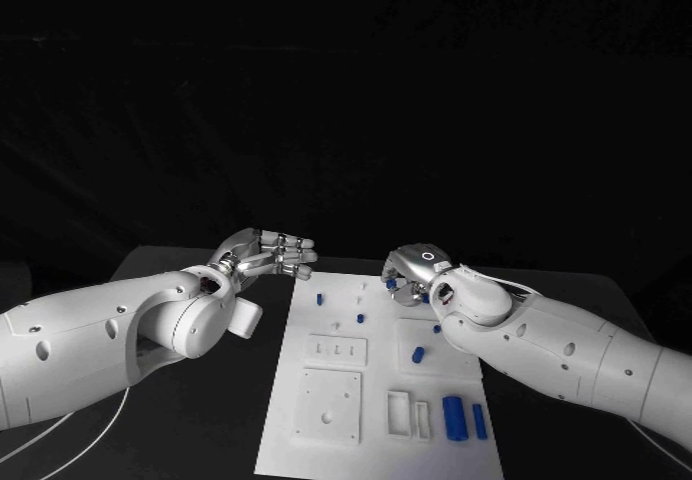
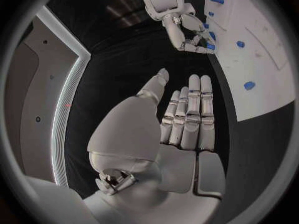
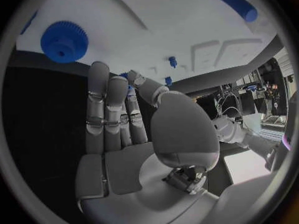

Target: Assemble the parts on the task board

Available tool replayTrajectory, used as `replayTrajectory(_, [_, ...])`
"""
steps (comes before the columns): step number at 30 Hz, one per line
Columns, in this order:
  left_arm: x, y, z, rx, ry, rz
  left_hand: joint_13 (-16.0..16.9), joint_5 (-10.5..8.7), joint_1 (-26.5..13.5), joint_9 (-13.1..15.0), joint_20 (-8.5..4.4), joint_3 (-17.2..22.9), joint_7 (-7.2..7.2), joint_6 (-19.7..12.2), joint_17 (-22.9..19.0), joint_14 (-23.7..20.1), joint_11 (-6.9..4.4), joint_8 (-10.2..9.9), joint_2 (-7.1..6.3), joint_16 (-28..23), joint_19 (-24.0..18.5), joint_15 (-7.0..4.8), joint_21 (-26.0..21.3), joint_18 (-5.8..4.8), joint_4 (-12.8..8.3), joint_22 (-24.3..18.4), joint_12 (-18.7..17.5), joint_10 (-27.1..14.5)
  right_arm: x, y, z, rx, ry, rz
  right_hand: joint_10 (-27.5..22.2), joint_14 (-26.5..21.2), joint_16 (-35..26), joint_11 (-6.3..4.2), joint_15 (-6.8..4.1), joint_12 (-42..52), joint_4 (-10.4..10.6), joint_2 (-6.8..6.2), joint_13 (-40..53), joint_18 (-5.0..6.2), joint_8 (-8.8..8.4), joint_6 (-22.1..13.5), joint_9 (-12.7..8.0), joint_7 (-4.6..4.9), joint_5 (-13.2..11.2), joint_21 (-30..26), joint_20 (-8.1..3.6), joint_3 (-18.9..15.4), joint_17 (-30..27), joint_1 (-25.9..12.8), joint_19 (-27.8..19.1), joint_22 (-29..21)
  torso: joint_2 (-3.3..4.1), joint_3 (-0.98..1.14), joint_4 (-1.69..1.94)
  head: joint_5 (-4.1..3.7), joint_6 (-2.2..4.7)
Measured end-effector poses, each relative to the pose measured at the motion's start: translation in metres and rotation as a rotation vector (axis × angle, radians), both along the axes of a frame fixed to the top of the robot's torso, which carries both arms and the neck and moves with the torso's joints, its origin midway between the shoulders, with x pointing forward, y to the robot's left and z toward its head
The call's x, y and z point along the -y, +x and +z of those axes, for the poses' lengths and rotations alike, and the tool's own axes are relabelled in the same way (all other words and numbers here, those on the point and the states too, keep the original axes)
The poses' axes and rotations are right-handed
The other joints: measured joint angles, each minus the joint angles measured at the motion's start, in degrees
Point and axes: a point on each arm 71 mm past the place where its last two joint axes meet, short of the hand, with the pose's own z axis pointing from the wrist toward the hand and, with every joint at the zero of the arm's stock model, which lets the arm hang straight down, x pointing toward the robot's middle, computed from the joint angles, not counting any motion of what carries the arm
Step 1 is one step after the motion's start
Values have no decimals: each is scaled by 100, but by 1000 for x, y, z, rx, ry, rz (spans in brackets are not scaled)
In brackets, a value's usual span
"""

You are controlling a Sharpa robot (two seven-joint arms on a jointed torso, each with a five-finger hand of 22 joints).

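Lying lengthwise along task board (image 1: 325, 440), blue cylinder (image 1: 454, 417); left hand spread, empty; right hand closed on a small blue part.

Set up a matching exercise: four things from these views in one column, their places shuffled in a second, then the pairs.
Things:
1. left hand
2. right hand
3. two long blue cylinders
4. blue gear

Places:
A. above the far edge of the task board, among small blue parts
B. flat on the board, teeth round its rim
C. off the board, over the black table, holding nothing
D. side by side at the board's near right corner

Pairs: 1-C, 2-A, 3-D, 4-B
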Motion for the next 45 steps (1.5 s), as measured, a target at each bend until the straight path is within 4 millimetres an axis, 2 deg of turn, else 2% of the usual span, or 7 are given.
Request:
replayTrajectory(5, [2, 0, 0, 1, 0, -4, 0, 0, 7, -1, 0, 0, 0, 0, 0, 0, 0, 0, -7, 0, 0, 0, 0, 0, 0, 0, 0, 0, -11, 5, 2, 9, 8, -2, 0, 2, 0, 0, -1, -6, 0, 0, 0, -17, 0, 0, -8, 0, -1, 0, 0, -1, 0, 0, 0, 11, 13, -1, 13, -1, 24])
replayTrajectory(11, [5, 0, 1, 2, 0, -11, 0, 0, 7, -1, 0, 0, 0, 0, 0, 0, 0, 0, -7, 0, 0, 0, 0, 0, 0, 0, 0, 0, -25, 9, 6, 20, 21, 4, 10, 2, -34, 10, -1, -5, -1, 0, 0, -48, 0, 0, -9, 0, -6, -66, 0, -2, 14, 0, 0, 96, 27, -19, 33, -14, 43])
replayTrajectory(17, [8, 0, 1, 3, 0, -19, 0, 0, 7, -1, 0, 0, 0, 0, 0, 0, 0, 0, -7, 0, 0, 0, 0, 0, 0, 1, 0, 0, -35, 11, 6, 24, 28, 8, 11, 2, -34, 11, -1, 7, -18, 0, 0, -39, 0, -1, -10, 0, -23, -66, 0, 15, 18, 0, 0, 120, 43, -50, 70, -42, 59])
replayTrajectory(28, [10, 0, 4, 9, 1, -26, 0, 0, 7, -2, 0, 0, 0, 0, -1, 0, 0, 0, -7, 0, 0, 0, 0, 0, 0, 1, 0, 0, -43, 14, 5, 26, 32, 7, 11, 3, -34, 11, -1, 24, -24, -1, 0, -36, -1, -2, -11, 1, -28, -99, 1, 9, 18, -1, 0, 163, 95, -105, 161, -70, 85])
replayTrajectory(36, [11, 1, 7, 14, 2, -29, 0, 0, 7, -2, 0, 0, 0, 0, -1, 0, 0, 0, -7, 0, 0, 0, 0, 0, 0, 1, 0, 0, -42, 15, 4, 26, 29, 3, 9, 3, -34, 9, -1, 23, -26, -1, 0, -35, -1, -3, -19, 2, 1, -124, 2, 9, 23, -1, 0, 204, 119, -117, 168, -93, 78])
replayTrajectory(45, [10, 1, 9, 18, 3, -30, -1, 0, 7, -3, 0, 0, 0, 0, -1, 0, 0, 0, -7, 0, 0, 0, 26, 0, 0, 1, 0, 0, -39, 15, 3, 24, 18, -1, 8, 4, -34, 8, -1, 22, -42, -9, 0, -34, -5, 12, -19, 17, 2, -133, 3, 24, 32, -9, 0, 238, 125, -116, 165, -54, 36])
